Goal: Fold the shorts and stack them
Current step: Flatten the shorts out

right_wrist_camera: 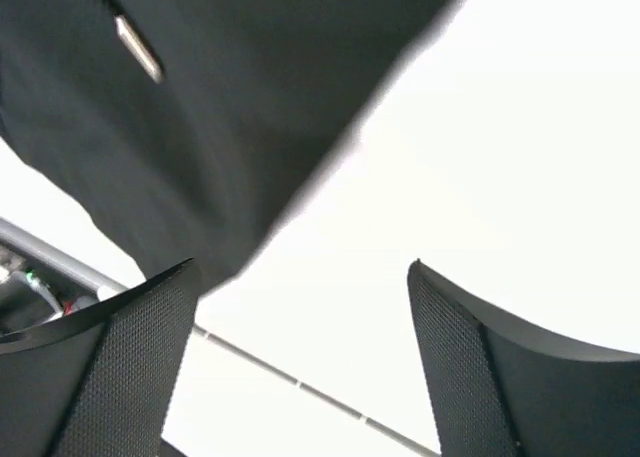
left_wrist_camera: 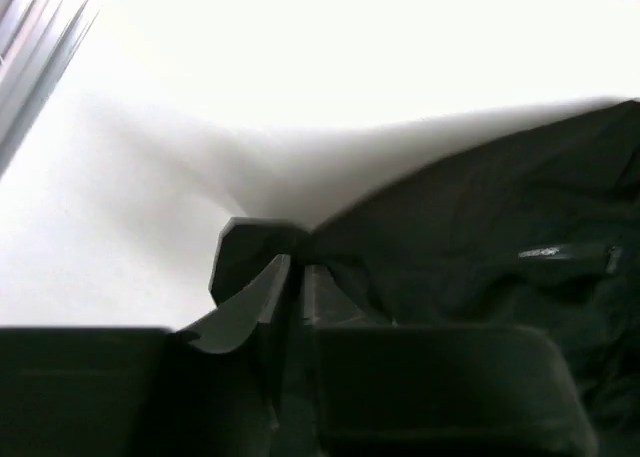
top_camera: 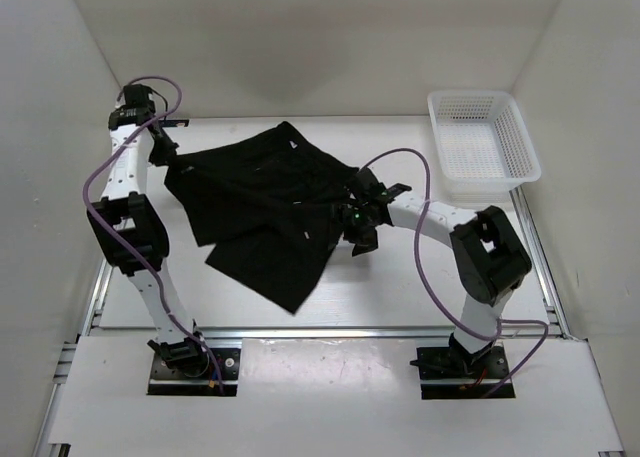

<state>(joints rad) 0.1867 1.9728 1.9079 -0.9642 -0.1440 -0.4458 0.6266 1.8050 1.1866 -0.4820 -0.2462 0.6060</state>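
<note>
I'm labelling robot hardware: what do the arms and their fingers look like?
The left arm and right arm have white links, black joint housings and black base plates. A purple cable loops along each. The fingers are black, with finely dotted pads.

Top view, centre: cannot separate right gripper (top_camera: 352,220) from shorts (top_camera: 265,212), black on black; cannot read jaw gap there. Upper left: cannot make out tips of left gripper (top_camera: 166,155), too small. Left wrist view: loses shorts (left_wrist_camera: 480,247) past right edge; cannot read white mark (left_wrist_camera: 550,252), blurred; bottom of frame out of focus. Right wrist view: loses shorts (right_wrist_camera: 200,117) past top and left edges; smears white tag (right_wrist_camera: 137,47); crops fingers (right_wrist_camera: 130,367) at bottom edge.
</note>
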